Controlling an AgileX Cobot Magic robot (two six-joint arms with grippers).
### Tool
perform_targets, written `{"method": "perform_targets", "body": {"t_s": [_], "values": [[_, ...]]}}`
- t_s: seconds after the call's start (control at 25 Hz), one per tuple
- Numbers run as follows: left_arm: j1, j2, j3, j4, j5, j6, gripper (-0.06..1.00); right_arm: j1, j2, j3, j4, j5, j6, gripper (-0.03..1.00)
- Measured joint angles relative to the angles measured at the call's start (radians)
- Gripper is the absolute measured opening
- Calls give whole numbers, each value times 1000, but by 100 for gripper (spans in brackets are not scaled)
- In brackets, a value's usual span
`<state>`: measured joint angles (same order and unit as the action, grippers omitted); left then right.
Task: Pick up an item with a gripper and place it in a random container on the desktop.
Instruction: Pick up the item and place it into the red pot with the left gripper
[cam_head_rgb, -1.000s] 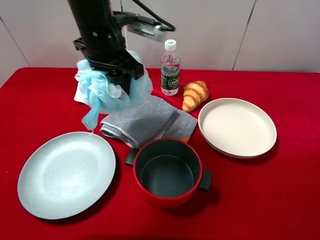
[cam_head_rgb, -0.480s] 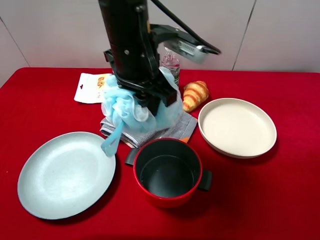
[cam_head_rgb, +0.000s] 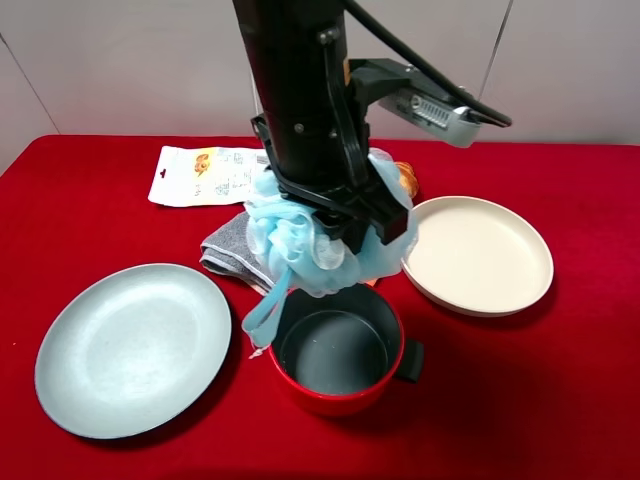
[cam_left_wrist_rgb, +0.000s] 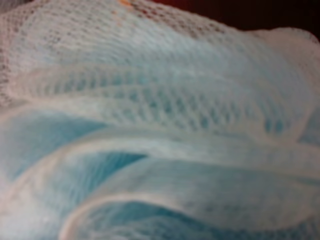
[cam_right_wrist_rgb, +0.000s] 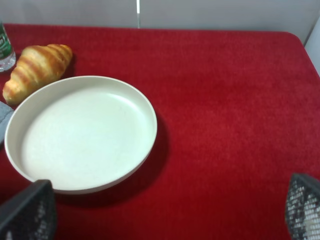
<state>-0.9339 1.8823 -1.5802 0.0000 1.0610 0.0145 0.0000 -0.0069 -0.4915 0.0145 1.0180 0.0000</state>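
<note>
Red desk (cam_head_rgb: 560, 400); left pincer (cam_head_rgb: 345, 222) pinching the pouf (cam_head_rgb: 300, 250) above the pot (cam_head_rgb: 335, 400), at its twelve-o'clock rim. Released here, I'd guess it catches that rim and tumbles outside.

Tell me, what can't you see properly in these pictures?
- Left wrist view: blurry sponge mesh fills it, hiding everything else.
- High view: the left gripper has its fingers buried in the sponge; the arm and sponge cover most of the croissant and towel.
- Right wrist view: the bottle is cut off by the edge.
</note>
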Motion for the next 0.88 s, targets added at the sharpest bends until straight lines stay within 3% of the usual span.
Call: {"method": "perform_targets", "body": {"t_s": [0.24, 0.88], "values": [[-2, 38, 0, -51, -7, -2, 48, 0, 0, 0, 0, -1, 0, 69], [-41, 167, 0, -79, -27, -33, 47, 0, 0, 0, 0, -1, 0, 69]]}}
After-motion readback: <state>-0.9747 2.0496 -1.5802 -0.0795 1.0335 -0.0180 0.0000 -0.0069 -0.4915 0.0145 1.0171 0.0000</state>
